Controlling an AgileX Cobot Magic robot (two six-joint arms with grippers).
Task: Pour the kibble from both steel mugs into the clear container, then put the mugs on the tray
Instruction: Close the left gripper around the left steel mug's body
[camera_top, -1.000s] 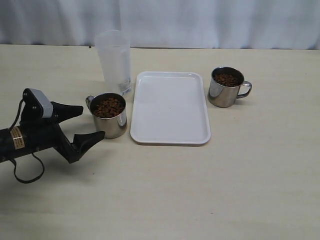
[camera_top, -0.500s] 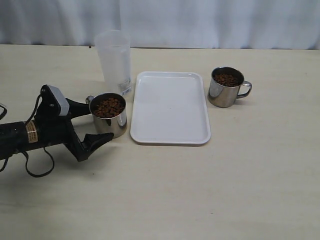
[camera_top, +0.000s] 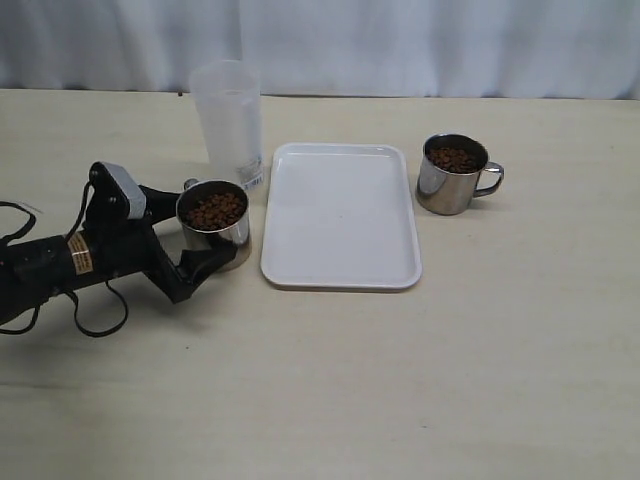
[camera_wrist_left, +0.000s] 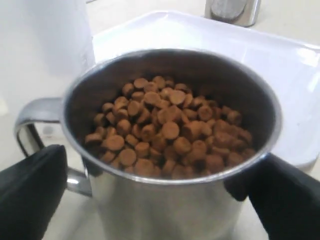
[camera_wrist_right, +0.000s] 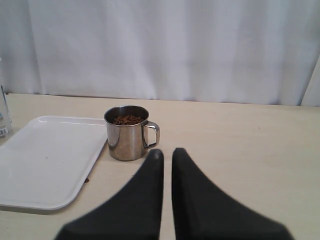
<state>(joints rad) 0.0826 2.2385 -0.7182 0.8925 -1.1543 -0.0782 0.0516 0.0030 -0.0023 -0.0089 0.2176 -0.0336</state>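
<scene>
Exterior view: left gripper (camera_top: 205, 228), jaws spread, has advanced to straddle the steel mug (camera_top: 228, 237) at 9 o'clock of the tray (camera_top: 340, 268); grasp next.

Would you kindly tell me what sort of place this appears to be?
Probably a robot test bench: a pale table, a plain white curtain behind it, and the left gripper around a steel mug.

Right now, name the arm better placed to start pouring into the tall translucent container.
Left. The left gripper flanks the shiny steel mug of brown kibble beside the container; the right gripper, shut, is short of its mug.
</scene>
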